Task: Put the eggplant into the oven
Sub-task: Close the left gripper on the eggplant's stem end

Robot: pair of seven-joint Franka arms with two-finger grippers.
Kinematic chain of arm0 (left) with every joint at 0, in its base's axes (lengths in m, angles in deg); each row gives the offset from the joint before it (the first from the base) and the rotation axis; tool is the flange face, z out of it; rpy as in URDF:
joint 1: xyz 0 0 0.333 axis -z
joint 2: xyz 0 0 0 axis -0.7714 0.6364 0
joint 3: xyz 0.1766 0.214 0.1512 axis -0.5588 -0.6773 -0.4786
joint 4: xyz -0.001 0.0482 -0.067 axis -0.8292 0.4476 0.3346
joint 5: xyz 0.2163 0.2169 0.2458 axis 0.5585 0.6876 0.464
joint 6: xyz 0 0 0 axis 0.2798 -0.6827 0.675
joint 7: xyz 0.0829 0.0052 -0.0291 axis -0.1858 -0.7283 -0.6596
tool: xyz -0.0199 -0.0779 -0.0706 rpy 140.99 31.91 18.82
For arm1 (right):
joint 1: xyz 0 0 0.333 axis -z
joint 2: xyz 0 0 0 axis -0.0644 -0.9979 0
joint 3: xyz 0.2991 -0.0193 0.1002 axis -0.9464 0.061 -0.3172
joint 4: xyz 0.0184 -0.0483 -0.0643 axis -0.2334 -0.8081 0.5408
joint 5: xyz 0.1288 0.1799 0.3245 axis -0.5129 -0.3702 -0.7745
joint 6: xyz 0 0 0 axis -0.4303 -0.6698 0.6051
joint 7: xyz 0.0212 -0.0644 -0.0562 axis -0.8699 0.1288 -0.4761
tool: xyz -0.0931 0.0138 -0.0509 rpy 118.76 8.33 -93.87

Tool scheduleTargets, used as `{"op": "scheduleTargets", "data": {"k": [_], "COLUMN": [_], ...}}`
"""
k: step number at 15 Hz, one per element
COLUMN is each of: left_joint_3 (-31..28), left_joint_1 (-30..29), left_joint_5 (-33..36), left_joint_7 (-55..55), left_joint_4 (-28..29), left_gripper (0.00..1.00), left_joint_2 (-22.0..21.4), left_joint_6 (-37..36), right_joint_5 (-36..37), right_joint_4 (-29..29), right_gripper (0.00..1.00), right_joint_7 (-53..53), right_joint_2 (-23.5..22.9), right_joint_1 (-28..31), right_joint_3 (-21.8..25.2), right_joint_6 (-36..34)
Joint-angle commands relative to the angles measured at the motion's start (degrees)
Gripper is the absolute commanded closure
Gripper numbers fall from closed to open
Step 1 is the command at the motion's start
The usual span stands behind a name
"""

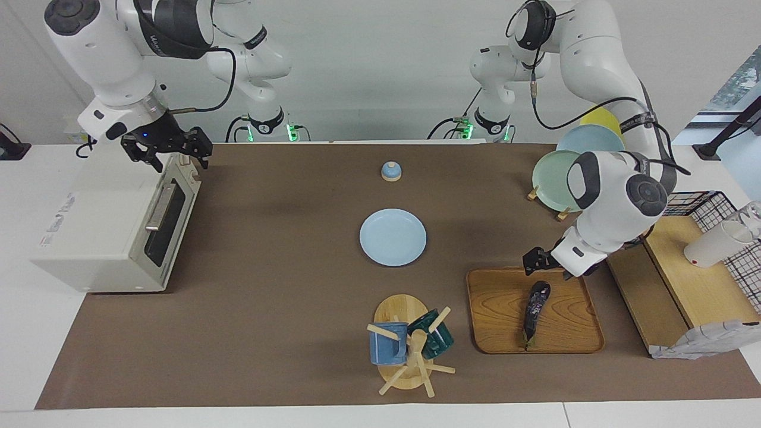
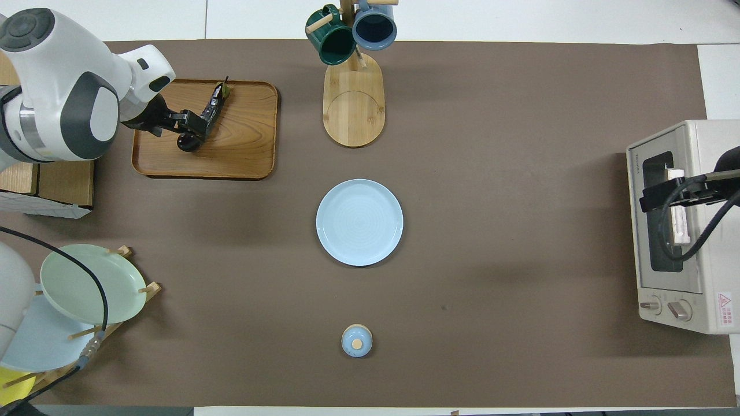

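Overhead view partly hides what the facing view shows: one dark purple eggplant lying unheld on one wooden tray, two open, empty end effectors, left end effector above the tray's edge, right end effector over one white toaster oven.

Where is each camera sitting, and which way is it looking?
Facing view: high across the table, looking at the robots; most of both arms shows, right gripper over the oven, left gripper over the tray.
Overhead view: high above the robots' end, looking steeply down; only the arms' ends show.
Both show the eggplant, seen half a turn apart.
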Motion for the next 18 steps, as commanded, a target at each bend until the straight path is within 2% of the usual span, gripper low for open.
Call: {"op": "scheduleTargets", "data": {"k": [1,9,13,14,16,17,18], "left_joint_3": [0.08,0.00,0.00,0.00,0.00,0.00,0.00], "left_joint_1": [0.72,1.33,1.33,1.33,1.33,1.33,1.33], "left_joint_5": [4.03,4.83,4.92,4.92,4.92,4.83,4.92], "left_joint_7": [1.80,5.32,5.50,5.50,5.50,5.50,5.50], "left_joint_4": [-4.77,3.66,4.02,4.02,4.02,4.02,3.85], "left_gripper": [0.00,0.00,0.02,0.09,0.32,0.51,0.75], "left_joint_2": [4.11,2.88,2.79,2.79,2.79,2.79,2.70], "left_joint_6": [2.07,8.06,8.33,8.24,8.24,8.33,7.72], "right_joint_5": [-0.13,-0.13,-0.13,-0.13,-0.13,-0.13,-0.13], "right_joint_4": [0.70,0.70,0.70,0.70,0.70,0.70,0.70], "right_gripper": [0.00,0.00,0.00,0.00,0.00,0.00,0.00], "right_joint_7": [1.01,1.01,1.01,1.01,1.01,1.01,1.01], "right_joint_2": [0.00,0.00,0.00,0.00,0.00,0.00,0.00], "right_joint_1": [0.36,0.36,0.36,0.36,0.36,0.28,0.36], "right_joint_3": [-0.21,-0.12,-0.12,-0.12,-0.12,-0.12,-0.12], "right_joint_6": [-1.34,-1.34,-1.34,-1.34,-1.43,-1.34,-1.34]}}
